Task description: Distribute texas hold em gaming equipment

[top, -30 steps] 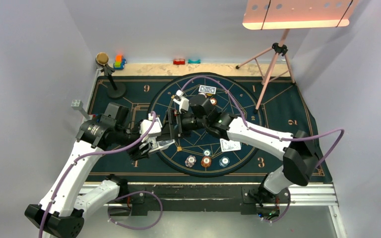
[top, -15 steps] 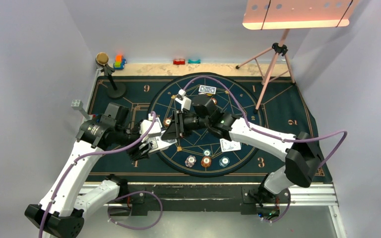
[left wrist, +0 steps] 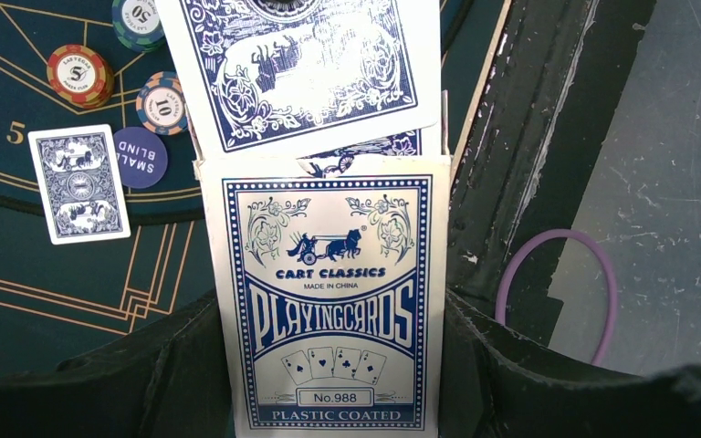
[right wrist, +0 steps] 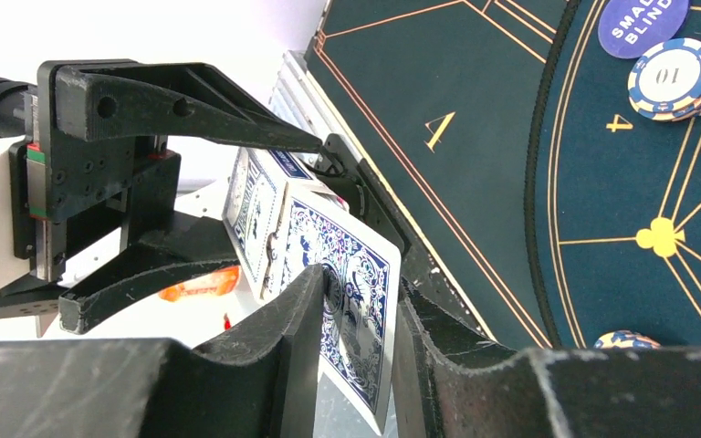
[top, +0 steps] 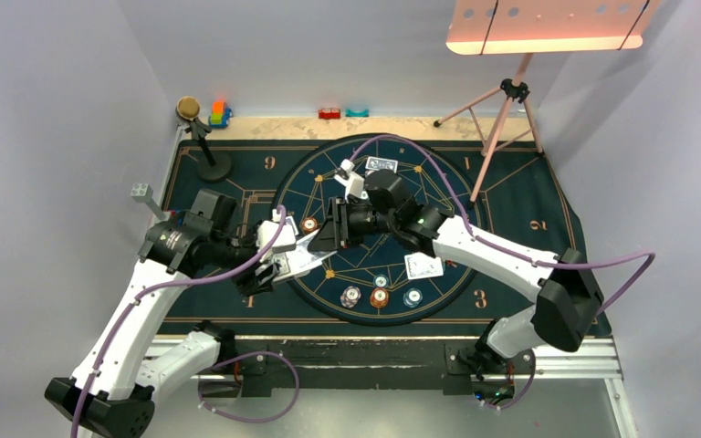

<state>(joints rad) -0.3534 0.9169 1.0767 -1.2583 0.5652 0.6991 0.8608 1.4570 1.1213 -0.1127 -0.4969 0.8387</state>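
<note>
My left gripper [left wrist: 329,370] is shut on a white-and-blue playing card box [left wrist: 329,301], held above the mat's near-left part. A blue-backed card [left wrist: 310,64] sticks out of the box's open end. My right gripper [right wrist: 360,292] is shut on that card [right wrist: 356,265], facing the left gripper [top: 285,265] from the right. Face-down cards lie on the round mat [top: 423,266] and at its far side [top: 381,164]. Chips [top: 380,297] sit in a row near the front, one orange chip [top: 308,224] in the middle. A small blind button [left wrist: 140,157] lies beside a card [left wrist: 79,184].
A dark-blue mat [top: 529,210] with gold lines covers the table. A small stand [top: 203,137] rises at the far left and a pink tripod [top: 502,119] at the far right. Toy blocks [top: 219,114] rest along the back edge. The table's metal front rail [top: 374,351] runs between the arm bases.
My right gripper has closed on the card at the box's mouth and drawn back to the right, pulling it partly out. The left arm has held still with the box.
</note>
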